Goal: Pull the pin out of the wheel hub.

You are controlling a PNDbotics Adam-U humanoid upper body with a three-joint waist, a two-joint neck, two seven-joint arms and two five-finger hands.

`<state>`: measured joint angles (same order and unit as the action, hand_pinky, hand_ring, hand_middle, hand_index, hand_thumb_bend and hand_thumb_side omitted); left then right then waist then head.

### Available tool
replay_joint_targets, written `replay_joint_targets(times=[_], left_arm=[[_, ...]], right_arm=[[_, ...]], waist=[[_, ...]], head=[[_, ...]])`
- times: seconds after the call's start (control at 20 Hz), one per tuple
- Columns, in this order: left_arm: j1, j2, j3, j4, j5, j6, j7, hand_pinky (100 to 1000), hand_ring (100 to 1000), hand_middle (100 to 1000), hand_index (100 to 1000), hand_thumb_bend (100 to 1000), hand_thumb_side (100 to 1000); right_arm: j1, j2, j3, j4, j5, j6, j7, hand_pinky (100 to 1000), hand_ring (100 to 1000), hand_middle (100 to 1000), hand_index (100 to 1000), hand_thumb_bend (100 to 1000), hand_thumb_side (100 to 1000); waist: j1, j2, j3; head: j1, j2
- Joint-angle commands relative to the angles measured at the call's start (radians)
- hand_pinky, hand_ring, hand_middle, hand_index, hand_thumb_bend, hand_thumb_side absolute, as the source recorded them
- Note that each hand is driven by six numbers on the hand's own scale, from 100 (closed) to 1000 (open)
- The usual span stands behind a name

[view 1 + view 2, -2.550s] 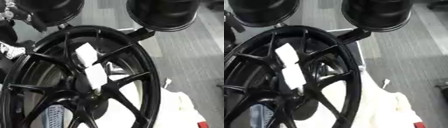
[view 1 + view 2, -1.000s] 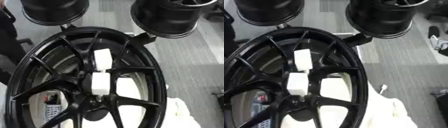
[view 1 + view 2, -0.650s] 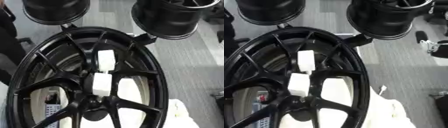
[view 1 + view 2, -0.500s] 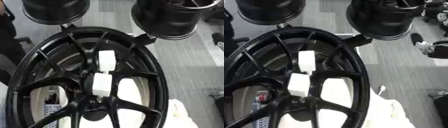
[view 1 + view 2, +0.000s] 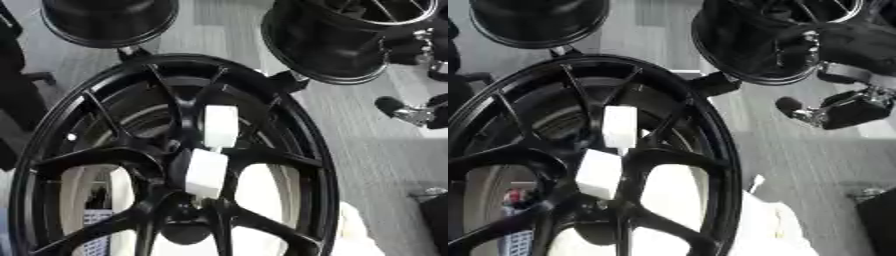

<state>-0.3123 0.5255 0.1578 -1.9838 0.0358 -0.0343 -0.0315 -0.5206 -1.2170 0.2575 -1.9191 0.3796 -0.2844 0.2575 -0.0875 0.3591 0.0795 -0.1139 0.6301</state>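
Note:
A large black wheel hub (image 5: 289, 130) with thin spokes fills the lower left of both views and stands tilted. Two white block-shaped pieces sit in line along its middle: the upper one (image 5: 220, 125) over a spoke and the lower one (image 5: 206, 173) just above the dark centre cap (image 5: 185, 231). I cannot tell which part is the pin. My right hand (image 5: 843, 111) reaches in from the upper right, open, one finger (image 5: 787, 105) stretched left, well clear of the hub's rim. My left hand shows in no view.
Two more black rims hang at the top, one at the left (image 5: 107, 22) and one at the right (image 5: 350, 37), each joined to the hub by a short black bracket. A white cloth (image 5: 776, 227) lies at the lower right. Grey floor shows right of the hub.
My right hand has come into view from the right edge, moving left toward the hub. The hub has turned clockwise, and the white pieces have shifted right with it.

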Motion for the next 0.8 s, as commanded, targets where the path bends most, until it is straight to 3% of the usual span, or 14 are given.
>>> replay_joint_targets(times=[0.05, 0.35, 0.4, 0.45, 0.8], left_arm=[[-0.014, 0.011, 0.01, -0.016, 0.01, -0.003, 0.004, 832, 742, 621, 858, 100, 559], [-0.026, 0.006, 0.01, -0.016, 0.015, -0.006, 0.01, 831, 740, 620, 857, 100, 562], [-0.029, 0.005, 0.012, -0.016, 0.017, -0.007, 0.017, 831, 741, 621, 857, 100, 563], [-0.03, 0.004, 0.013, -0.016, 0.019, -0.007, 0.025, 830, 741, 621, 857, 100, 566], [-0.024, -0.006, 0.021, -0.016, 0.031, 0.004, 0.062, 829, 741, 621, 858, 100, 575]], right_arm=[[-0.054, 0.001, 0.024, 0.023, 0.001, -0.027, 0.031, 927, 884, 806, 844, 164, 100], [-0.187, 0.081, 0.095, 0.079, -0.014, -0.067, 0.094, 923, 880, 804, 842, 157, 100], [-0.207, 0.094, 0.106, 0.089, -0.015, -0.074, 0.104, 922, 879, 803, 841, 124, 122], [-0.226, 0.107, 0.116, 0.099, -0.016, -0.083, 0.115, 922, 879, 803, 841, 156, 100], [-0.327, 0.182, 0.17, 0.149, -0.035, -0.119, 0.17, 915, 868, 798, 838, 119, 100]], waist=[[0.0, -0.015, 0.005], [-0.011, -0.015, 0.025], [-0.013, -0.014, 0.029], [-0.015, -0.013, 0.033], [-0.026, -0.016, 0.051]], head=[[-0.015, -0.018], [-0.034, -0.022], [-0.036, -0.023], [-0.04, -0.023], [-0.055, -0.02]])
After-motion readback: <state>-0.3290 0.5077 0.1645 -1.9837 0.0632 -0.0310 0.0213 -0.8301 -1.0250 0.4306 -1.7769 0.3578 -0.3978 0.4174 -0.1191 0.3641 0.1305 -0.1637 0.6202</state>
